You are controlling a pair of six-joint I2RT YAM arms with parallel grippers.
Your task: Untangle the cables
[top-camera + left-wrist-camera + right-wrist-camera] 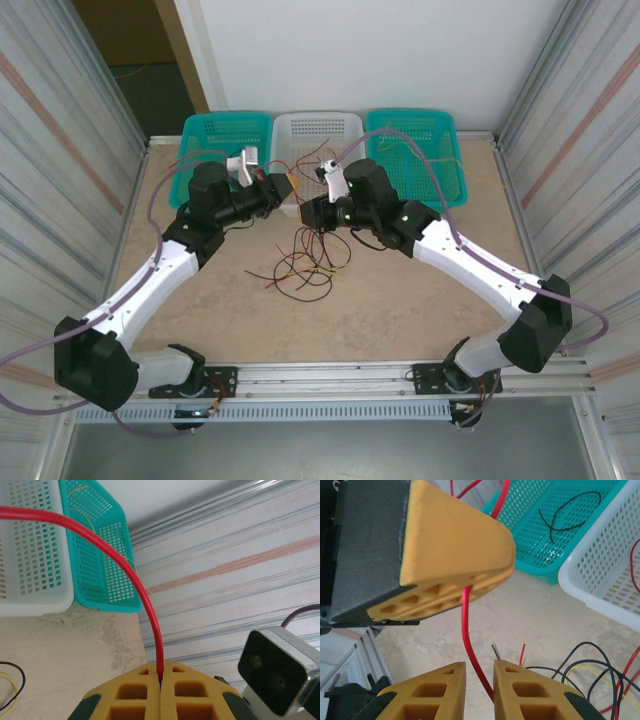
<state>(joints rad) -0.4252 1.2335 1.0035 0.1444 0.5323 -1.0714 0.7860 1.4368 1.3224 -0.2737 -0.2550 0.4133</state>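
Yellow fingers of the left end effector [160, 672] press together on a red cable [146, 600], close in its wrist view. The right wrist view adds the right end effector [480, 675], jaws narrowly apart around that strand. From above both tips are too small to read. The other cables [305, 262] lie tangled on the bench [420, 300], before a white basket [330, 130] flanked by teal baskets [225, 135].

White basket [345, 132] between two teal baskets [210, 130]
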